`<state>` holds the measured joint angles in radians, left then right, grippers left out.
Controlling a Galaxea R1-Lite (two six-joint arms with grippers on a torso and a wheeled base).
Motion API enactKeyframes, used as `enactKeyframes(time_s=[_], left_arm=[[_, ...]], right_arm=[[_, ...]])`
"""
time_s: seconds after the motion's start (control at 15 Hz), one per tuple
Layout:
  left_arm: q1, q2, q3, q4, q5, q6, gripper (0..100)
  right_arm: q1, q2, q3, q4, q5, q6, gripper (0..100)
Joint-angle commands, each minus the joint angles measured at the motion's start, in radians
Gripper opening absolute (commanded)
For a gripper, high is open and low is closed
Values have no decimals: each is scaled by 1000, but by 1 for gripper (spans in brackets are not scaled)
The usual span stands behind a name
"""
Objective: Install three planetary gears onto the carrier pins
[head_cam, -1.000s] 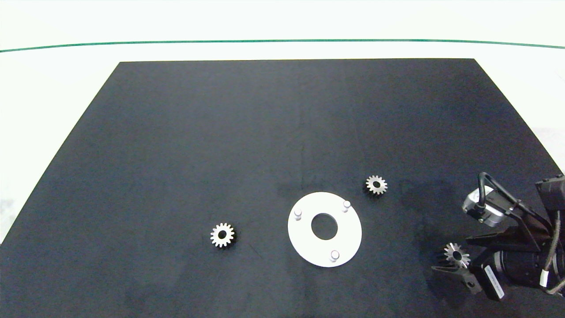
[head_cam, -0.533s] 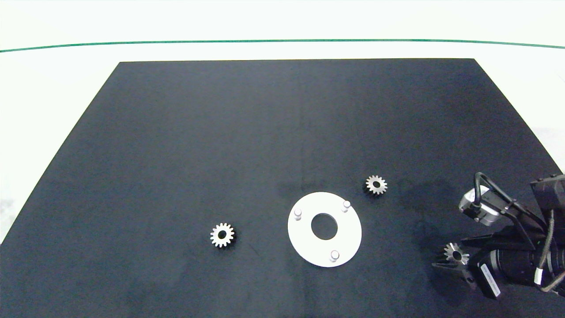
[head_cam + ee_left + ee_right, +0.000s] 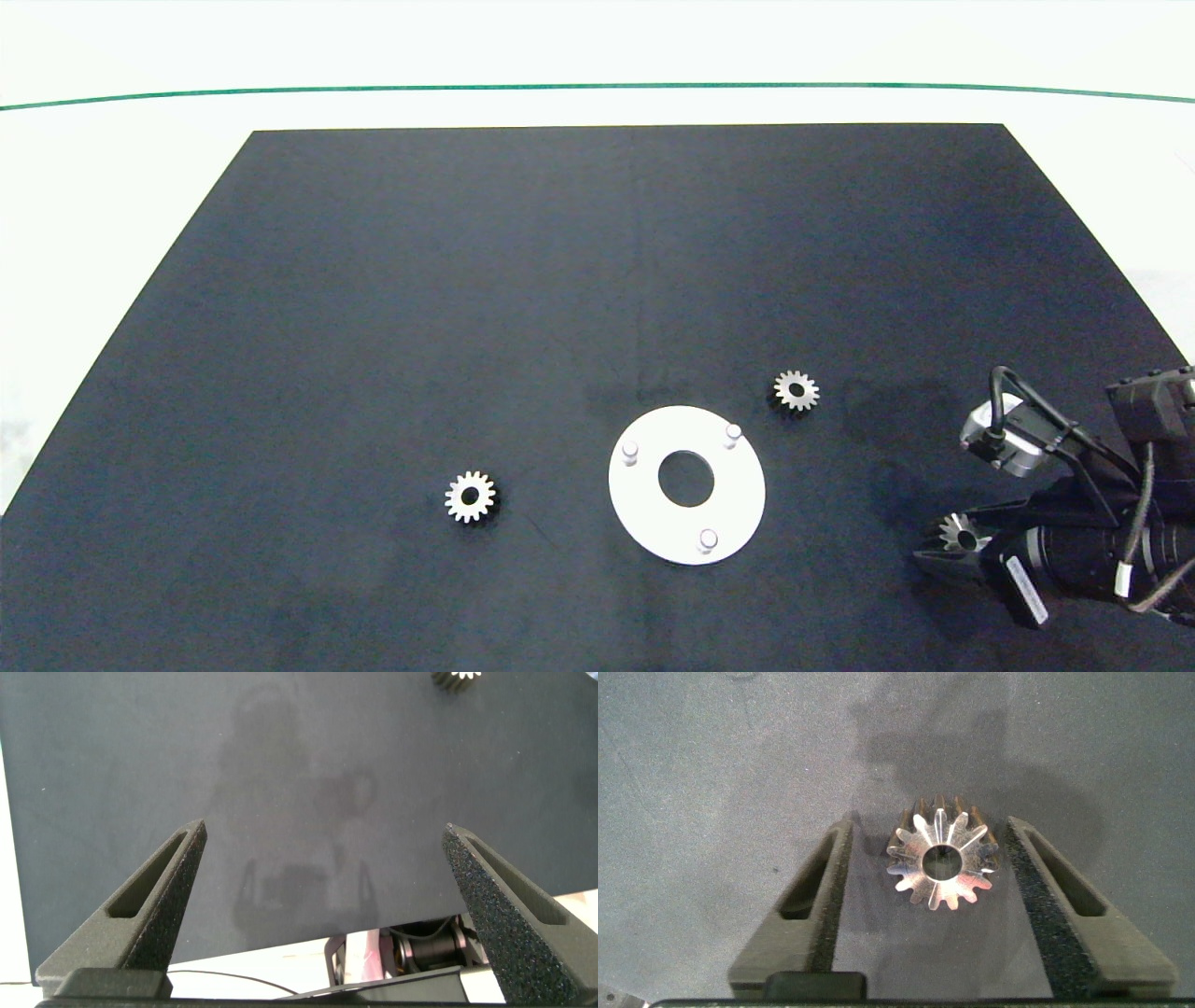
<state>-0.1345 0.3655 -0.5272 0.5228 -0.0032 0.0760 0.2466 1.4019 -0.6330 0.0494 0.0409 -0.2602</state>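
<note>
Three small silvery planetary gears lie on the black mat: one [image 3: 470, 497] left of the white disc [image 3: 644, 504], one [image 3: 796, 390] beyond its right side, and one [image 3: 962, 534] at the near right. Three white carrier pins [image 3: 630, 451] [image 3: 733, 433] [image 3: 708, 539] stand bare on the disc. My right gripper [image 3: 952, 543] is low over the mat and open, straddling the near-right gear [image 3: 941, 861]. One finger [image 3: 1036, 887] is close to its teeth, and a gap remains at the other. My left gripper [image 3: 322, 845] is open over bare mat near its edge, outside the head view.
The black mat [image 3: 560, 280] covers most of the white table, whose bare surface runs along the far side behind a green line [image 3: 597, 87]. A gear's edge [image 3: 455, 678] shows at the rim of the left wrist view.
My right arm has sunk lower and shifted slightly left, so its fingers now hide more of the near-right gear. The gears and the disc have not moved.
</note>
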Motion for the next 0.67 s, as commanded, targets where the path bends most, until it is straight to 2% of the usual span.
enactKeyframes(time_s=[0.07,0.67], left_arm=[[-7,12,-4,-1,0,-1,100],[-7,18,-17,-12,0,-1,100]], right_arm=[[0,-1,-1,-5,1,-2,58],[-1,-1,4,-3,1,-4,40]])
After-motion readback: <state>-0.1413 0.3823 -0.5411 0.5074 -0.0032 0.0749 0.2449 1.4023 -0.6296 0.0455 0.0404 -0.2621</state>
